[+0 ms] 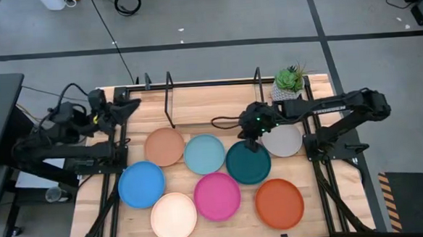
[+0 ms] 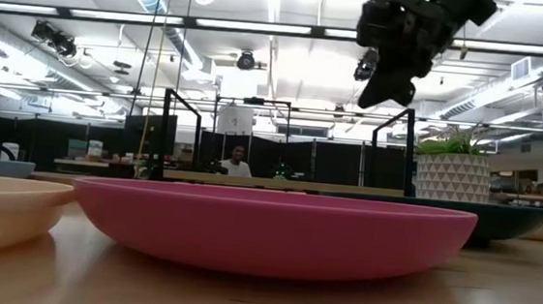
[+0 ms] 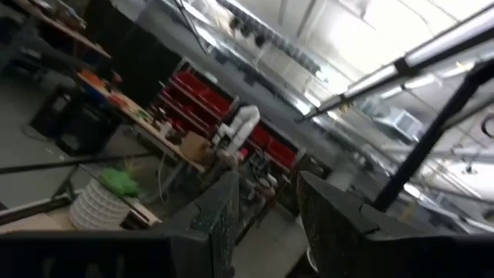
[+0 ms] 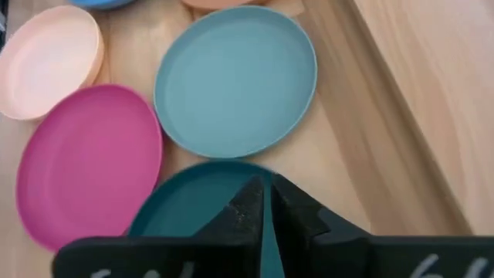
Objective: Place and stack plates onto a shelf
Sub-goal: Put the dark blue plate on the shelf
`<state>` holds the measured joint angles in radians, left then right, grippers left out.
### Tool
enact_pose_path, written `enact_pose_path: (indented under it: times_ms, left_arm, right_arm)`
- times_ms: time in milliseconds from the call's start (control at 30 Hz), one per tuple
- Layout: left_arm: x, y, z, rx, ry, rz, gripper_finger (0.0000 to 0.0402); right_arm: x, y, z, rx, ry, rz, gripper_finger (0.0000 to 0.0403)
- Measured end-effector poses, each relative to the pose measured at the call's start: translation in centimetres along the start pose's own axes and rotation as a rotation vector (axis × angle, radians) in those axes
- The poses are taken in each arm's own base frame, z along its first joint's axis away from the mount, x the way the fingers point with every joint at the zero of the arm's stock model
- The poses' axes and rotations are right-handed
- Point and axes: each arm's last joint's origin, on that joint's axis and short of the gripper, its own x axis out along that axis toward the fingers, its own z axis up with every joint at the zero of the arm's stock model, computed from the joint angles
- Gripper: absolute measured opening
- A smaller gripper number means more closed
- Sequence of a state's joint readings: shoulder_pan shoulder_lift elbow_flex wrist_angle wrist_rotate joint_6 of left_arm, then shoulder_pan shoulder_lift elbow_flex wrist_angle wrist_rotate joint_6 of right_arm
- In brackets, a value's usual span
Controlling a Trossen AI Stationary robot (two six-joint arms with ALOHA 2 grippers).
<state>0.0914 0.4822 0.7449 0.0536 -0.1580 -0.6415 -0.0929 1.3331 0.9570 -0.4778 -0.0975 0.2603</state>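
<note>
Eight plates lie flat on the wooden table: tan [image 1: 164, 146], light blue [image 1: 204, 154], dark teal [image 1: 248, 162], grey [image 1: 282, 140], bright blue [image 1: 141, 184], cream [image 1: 173, 216], magenta [image 1: 217, 196] and orange [image 1: 279, 203]. The shelf [image 1: 210, 97] with black wire loops stands along the far edge and holds no plate. My right gripper [image 1: 250, 134] hangs shut in the air above the dark teal plate's [image 4: 193, 208] far rim, well above the table in the low view [image 2: 394, 79]. My left gripper [image 1: 126, 105] moves, part open, at the far left corner, pointing into the room [image 3: 266, 224].
A potted plant [image 1: 291, 82] in a white pot stands at the shelf's right end, just beyond the grey plate. A cable loop sticks out from my right arm's wrist. A person [image 2: 237, 162] sits far behind the table. Bare wood shows between the plates and the shelf.
</note>
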Motion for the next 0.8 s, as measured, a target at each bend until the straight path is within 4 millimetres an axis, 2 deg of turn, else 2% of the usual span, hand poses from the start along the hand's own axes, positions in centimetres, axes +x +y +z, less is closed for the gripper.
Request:
enact_pose_path:
  times_ms: [167,333,533,633,800]
  left_arm:
    - [2.1,-0.4,-0.4,0.009,0.085,-0.011,0.0141]
    - [4.1,-0.5,-0.8,0.079,0.198,0.049,0.0141]
    - [5.5,-0.2,-1.5,0.136,0.275,0.098,0.0141]
    - [5.6,-0.1,-1.6,0.139,0.282,0.106,0.0141]
    - [5.5,-0.2,-1.5,0.114,0.275,0.106,0.0141]
  right_arm:
    - [-0.2,0.4,1.3,-0.045,-0.017,0.005,0.0046]
    - [-0.1,0.4,1.9,-0.067,0.033,-0.007,0.0051]
    - [1.4,0.5,2.6,-0.136,0.164,0.02,0.0066]
    - [2.4,0.6,2.9,-0.208,0.206,0.032,0.0094]
    - [4.0,0.2,2.5,-0.317,0.295,0.036,0.0168]
